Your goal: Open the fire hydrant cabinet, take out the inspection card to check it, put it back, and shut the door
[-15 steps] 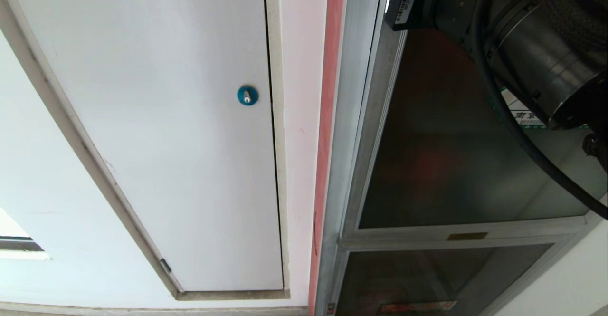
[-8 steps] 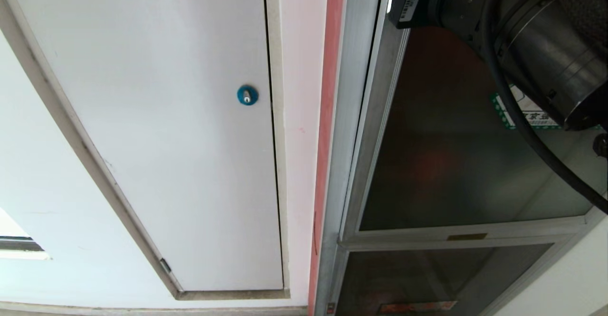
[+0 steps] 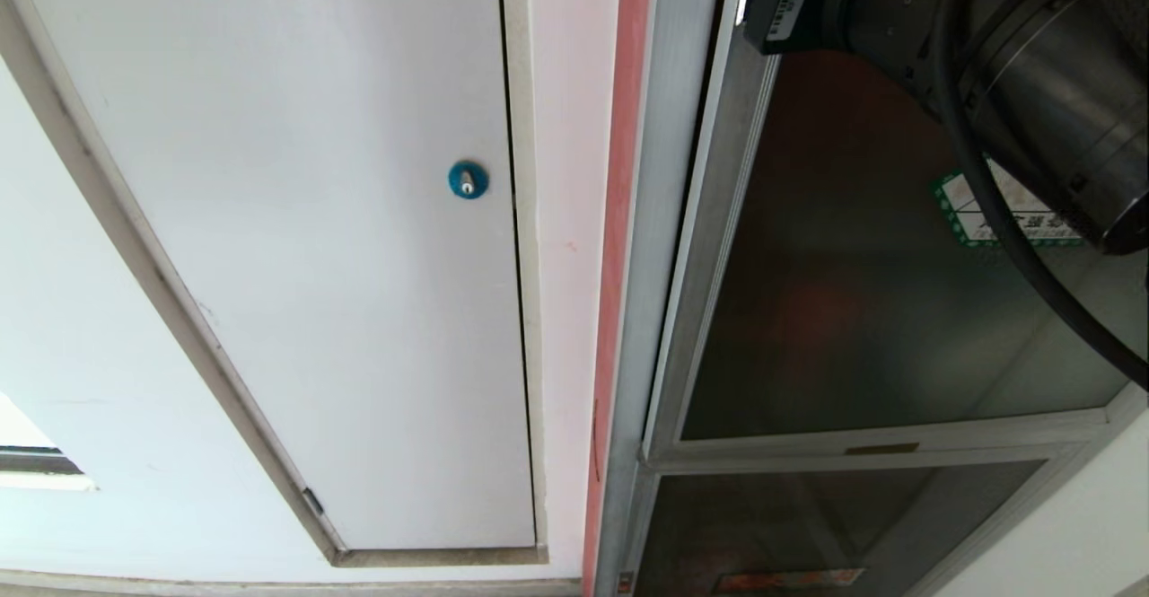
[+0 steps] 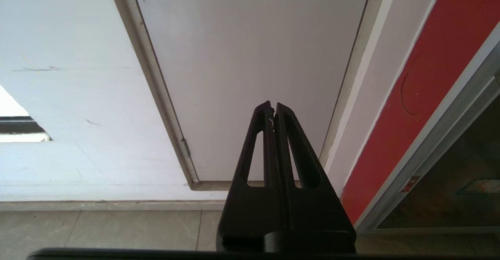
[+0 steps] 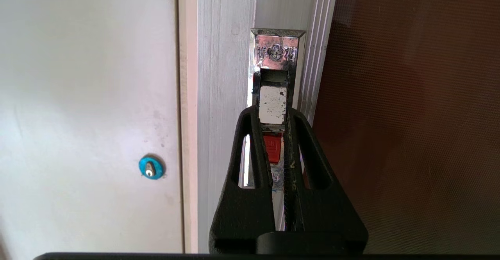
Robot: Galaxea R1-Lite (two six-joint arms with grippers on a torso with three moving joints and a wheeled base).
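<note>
The fire hydrant cabinet's silver frame (image 3: 660, 220) stands right of a red strip. Its door (image 3: 853, 292) is dark frosted glass with a green-bordered sticker (image 3: 974, 211), and a thin dark gap shows along its latch edge. My right arm (image 3: 1032, 58) reaches in from the top right. In the right wrist view my right gripper (image 5: 272, 111) is shut on the door's latch (image 5: 272, 146), a red tab under a worn silver lever. My left gripper (image 4: 272, 105) is shut on nothing, parked low facing the wall. The inspection card is hidden.
A white door with a blue round lock (image 3: 468, 180) fills the wall left of the cabinet. Below the big door sits a smaller dark glass panel (image 3: 808, 525) with a red label (image 3: 790, 579). Floor tiles (image 4: 117, 228) run along the wall's foot.
My right arm has shifted up and to the right, uncovering more of the sticker. The door's latch edge has drawn slightly away from the frame. The left arm has not moved.
</note>
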